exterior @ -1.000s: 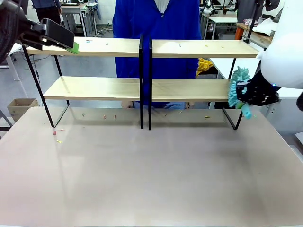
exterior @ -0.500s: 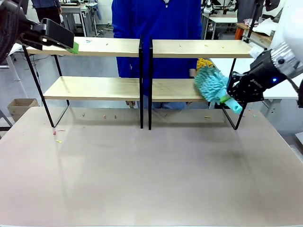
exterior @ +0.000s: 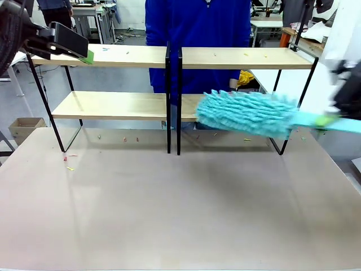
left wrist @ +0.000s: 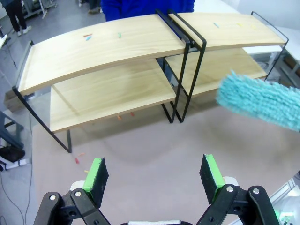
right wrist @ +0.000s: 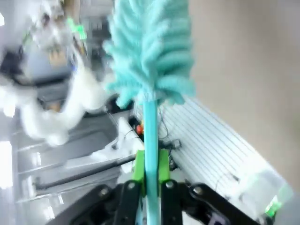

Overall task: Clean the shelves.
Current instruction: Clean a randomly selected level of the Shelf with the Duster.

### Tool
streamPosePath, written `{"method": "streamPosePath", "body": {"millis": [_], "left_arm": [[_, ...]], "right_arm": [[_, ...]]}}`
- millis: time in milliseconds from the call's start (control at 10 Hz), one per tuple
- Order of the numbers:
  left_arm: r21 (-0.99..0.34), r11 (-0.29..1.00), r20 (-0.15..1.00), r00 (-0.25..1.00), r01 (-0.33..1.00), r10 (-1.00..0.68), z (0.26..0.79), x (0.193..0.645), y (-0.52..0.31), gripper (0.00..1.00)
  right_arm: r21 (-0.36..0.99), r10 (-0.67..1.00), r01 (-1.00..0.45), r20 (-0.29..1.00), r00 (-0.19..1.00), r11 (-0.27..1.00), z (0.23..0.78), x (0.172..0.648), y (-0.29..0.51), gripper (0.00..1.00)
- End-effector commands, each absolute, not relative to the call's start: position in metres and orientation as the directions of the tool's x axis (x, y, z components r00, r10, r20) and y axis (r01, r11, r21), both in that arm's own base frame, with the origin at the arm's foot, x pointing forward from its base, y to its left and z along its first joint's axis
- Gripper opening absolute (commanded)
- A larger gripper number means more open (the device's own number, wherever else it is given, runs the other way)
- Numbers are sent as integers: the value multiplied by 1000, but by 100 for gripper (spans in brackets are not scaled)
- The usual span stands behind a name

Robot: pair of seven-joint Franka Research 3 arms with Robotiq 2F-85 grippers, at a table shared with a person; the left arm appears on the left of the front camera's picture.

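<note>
Fingers (right wrist: 138,164) of the right gripper (right wrist: 150,166) clamp the teal duster (exterior: 245,113) by its handle. Its head lies at the right lower board of the 2 shelves (exterior: 118,56), near side. Left gripper (left wrist: 154,173): pads apart. A fast sweep could hook a rod and shove a unit.

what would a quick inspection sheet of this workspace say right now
surface: table pale, no spills seen
job's things: shelves upright, side by side
clutter: scraps on table near shelf feet, more on top boards
grippers: left end effector open, empty; right end effector shut on duster handle
cables: some on floor at left
surroundings: person in blue behind shelves; cardboard box on floor
</note>
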State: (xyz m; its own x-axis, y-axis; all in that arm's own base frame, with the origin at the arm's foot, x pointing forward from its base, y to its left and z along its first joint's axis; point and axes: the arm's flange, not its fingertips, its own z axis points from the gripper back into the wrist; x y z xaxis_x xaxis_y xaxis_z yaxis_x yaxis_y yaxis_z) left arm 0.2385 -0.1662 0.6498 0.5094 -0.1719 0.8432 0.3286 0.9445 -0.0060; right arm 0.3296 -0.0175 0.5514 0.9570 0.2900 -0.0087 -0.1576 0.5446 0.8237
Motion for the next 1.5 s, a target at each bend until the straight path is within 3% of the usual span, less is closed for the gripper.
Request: {"method": "streamPosePath", "body": {"millis": [0, 100, 300, 400, 600, 700, 800, 900, 1400], "left_arm": [[-8, 945, 846, 507, 326, -168, 650, 238, -165, 100], [-8, 945, 846, 507, 326, -168, 650, 238, -165, 100], [-8, 945, 846, 507, 326, -168, 650, 238, -165, 100], [-8, 945, 846, 507, 326, -168, 650, 238, -165, 100], [-8, 945, 846, 507, 326, -168, 650, 238, -165, 100], [-8, 945, 846, 507, 326, -168, 650, 238, -165, 100], [-8, 945, 846, 507, 326, -168, 650, 238, -165, 100], [-8, 945, 846, 507, 326, -168, 650, 238, -165, 100], [-8, 945, 846, 507, 326, -168, 650, 238, -165, 100]], "right_arm": [[810, 359, -197, -18, 933, 552, 594, 308, -92, 12], [830, 352, -277, 105, 930, 484, 617, 282, -127, 12], [761, 93, -558, 562, 822, 331, 673, 230, -191, 12], [676, -12, -659, 701, 713, 328, 687, 214, -210, 12], [505, -150, -792, 862, 485, 343, 704, 197, -239, 12], [448, -245, -809, 893, 379, 380, 706, 198, -242, 12], [506, -275, -742, 862, 425, 440, 701, 211, -235, 12], [692, -183, -632, 711, 679, 349, 717, 181, -258, 12], [692, -183, -632, 711, 679, 349, 717, 181, -258, 12]]}}
